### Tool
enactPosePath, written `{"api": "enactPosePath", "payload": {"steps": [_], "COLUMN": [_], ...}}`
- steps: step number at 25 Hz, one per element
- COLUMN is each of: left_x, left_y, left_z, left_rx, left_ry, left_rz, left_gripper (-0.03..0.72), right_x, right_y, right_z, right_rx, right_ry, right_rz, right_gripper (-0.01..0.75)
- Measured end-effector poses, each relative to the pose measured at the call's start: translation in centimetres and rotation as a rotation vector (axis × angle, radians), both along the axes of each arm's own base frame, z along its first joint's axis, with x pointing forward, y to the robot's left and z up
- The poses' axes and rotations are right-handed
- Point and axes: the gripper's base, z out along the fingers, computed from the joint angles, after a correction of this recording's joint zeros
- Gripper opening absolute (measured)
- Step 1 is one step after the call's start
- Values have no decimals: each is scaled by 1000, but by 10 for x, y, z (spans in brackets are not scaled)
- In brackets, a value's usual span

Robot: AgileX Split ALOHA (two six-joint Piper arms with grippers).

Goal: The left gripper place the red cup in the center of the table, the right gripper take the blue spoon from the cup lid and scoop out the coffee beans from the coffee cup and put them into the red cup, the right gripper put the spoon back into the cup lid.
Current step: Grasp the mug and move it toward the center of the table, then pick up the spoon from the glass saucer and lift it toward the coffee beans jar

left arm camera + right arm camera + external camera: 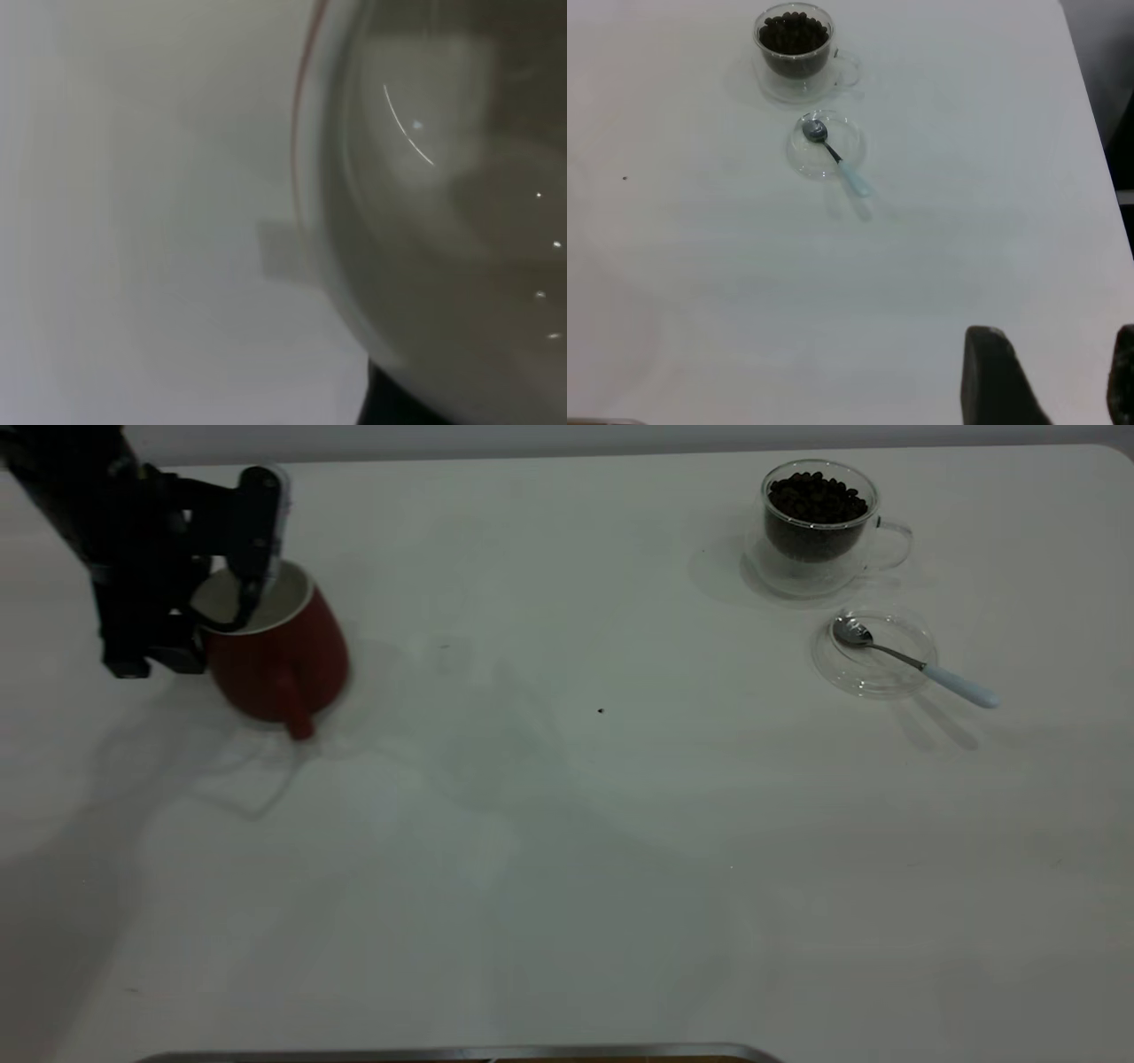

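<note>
— Left hand of mine: what's it doing?
— It's pinching the rim of the red cup, one finger inside, one outside. The cup is tipped, handle pointing away from my arm.
— And the right hand?
— Spread, hovering over bare table. Well ahead of it sits the lid with the spoon across it; the glass cup, full of beans, stands just beyond.

Dim, soft shadows; blurred left wrist view
</note>
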Motion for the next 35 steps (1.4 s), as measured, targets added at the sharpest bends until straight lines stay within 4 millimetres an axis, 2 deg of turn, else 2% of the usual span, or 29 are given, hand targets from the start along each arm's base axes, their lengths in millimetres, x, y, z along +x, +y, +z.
{"api": "enactPosePath", "payload": {"steps": [12,19,21,25,28,30,35], "left_x": [2,-2,-4,-8,-10,-10,-21], "left_y": [-74,-118,-123,-122,-120,-119,-110], "left_z": [8,5,6,10,33,60,132], "left_rx": [-78,-128,-139,-127,-123,-152,-244], "left_ry": [-65,-73,-68,-32,-21,-48,-104], "left_rz": [-3,-30,-25,28,97,165,456], "left_gripper": [515,470,459,451,451,451,451], "right_x": [0,0,0,0,0,0,0], "right_y": [0,0,0,0,0,0,0], "right_z": [0,0,0,0,0,0,0], "right_rx": [0,0,0,0,0,0,0], "right_ry": [0,0,0,0,0,0,0], "right_rz": [0,0,0,0,0,0,0], "right_gripper": [350,350,350,350,350,350,350]}}
